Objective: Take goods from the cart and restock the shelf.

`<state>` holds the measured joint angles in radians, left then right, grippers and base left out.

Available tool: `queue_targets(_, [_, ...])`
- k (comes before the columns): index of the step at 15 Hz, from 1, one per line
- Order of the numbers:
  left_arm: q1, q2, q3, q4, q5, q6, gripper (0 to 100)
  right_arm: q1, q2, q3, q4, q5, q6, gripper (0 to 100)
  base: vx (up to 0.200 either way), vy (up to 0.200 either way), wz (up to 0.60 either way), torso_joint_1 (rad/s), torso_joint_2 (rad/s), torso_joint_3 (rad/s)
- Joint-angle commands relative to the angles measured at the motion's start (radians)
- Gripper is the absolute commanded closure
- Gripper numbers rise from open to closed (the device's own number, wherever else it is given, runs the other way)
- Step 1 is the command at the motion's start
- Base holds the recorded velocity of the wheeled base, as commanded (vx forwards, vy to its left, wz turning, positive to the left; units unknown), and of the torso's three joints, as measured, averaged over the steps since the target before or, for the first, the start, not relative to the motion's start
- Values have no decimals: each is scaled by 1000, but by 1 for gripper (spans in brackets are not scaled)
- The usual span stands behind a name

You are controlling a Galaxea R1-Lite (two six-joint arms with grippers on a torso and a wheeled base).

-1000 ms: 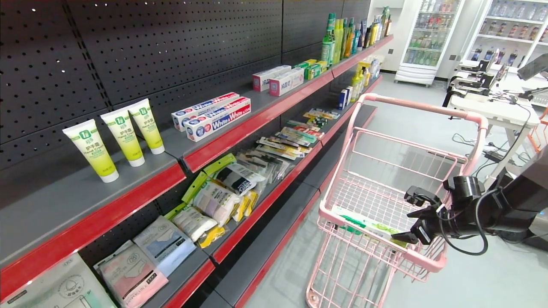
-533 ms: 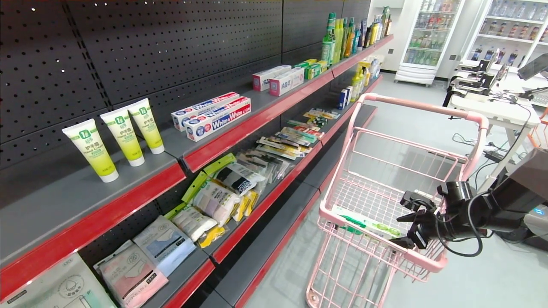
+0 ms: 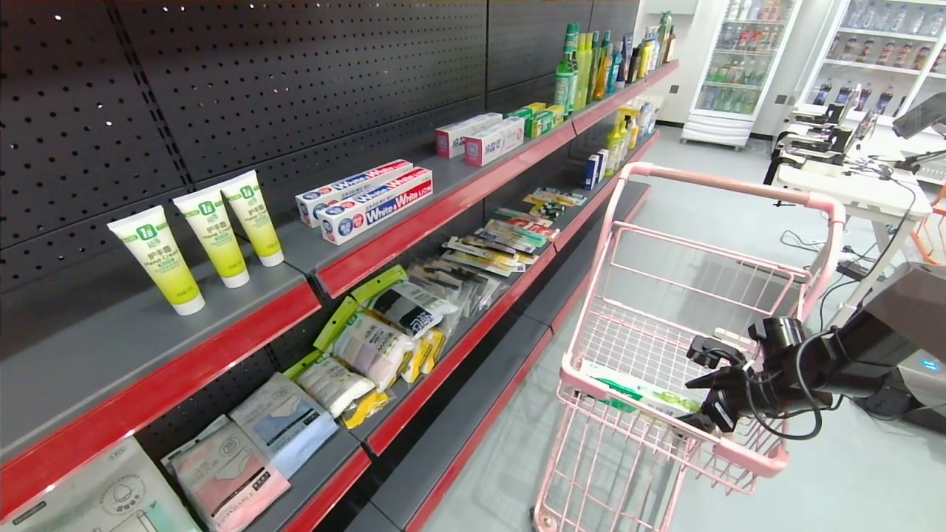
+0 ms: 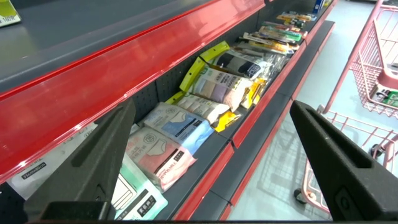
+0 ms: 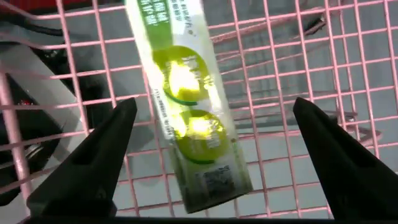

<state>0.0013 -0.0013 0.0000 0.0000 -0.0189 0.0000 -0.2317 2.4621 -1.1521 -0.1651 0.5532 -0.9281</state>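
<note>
A pink wire cart (image 3: pixel 728 186) stands beside the dark shelf (image 3: pixel 222 332). In its basket lies a long white-and-green box (image 3: pixel 639 395), which the right wrist view shows on the wire mesh (image 5: pixel 186 106). My right gripper (image 3: pixel 702 388) hangs open inside the basket just above the near end of that box, with its fingers (image 5: pixel 93 168) on either side of it and apart from it. My left gripper (image 4: pixel 211 168) is open and holds nothing, up beside the red front edge of the top shelf.
The top shelf carries three green hand-cream tubes (image 3: pixel 211 236), toothpaste boxes (image 3: pixel 366 199), more boxes (image 3: pixel 480 139) and bottles (image 3: pixel 591 63) farther along. Packets (image 3: pixel 369 347) fill the middle level. A white desk (image 3: pixel 850 192) and fridges (image 3: pixel 739 66) stand behind the cart.
My right gripper has moved a little lower and farther into the basket, closer over the box. The cart has shifted slightly away from the shelf. The shelf goods are unchanged.
</note>
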Motion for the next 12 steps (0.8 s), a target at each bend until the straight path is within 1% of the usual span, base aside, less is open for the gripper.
queue_targets(1, [0, 1, 0, 0, 1, -2, 0, 8, 38, -43, 12, -12, -3, 0, 0, 0, 0, 0, 0, 0])
queue_targets(6, [0, 1, 0, 0, 1, 0, 0, 22, 46, -72, 15, -21, -5, 0, 0, 0, 0, 0, 0, 0])
queue_targets(12, [0, 1, 0, 0, 1, 0, 0, 35, 47, -74, 18, -29, -5, 0, 0, 0, 0, 0, 0, 0])
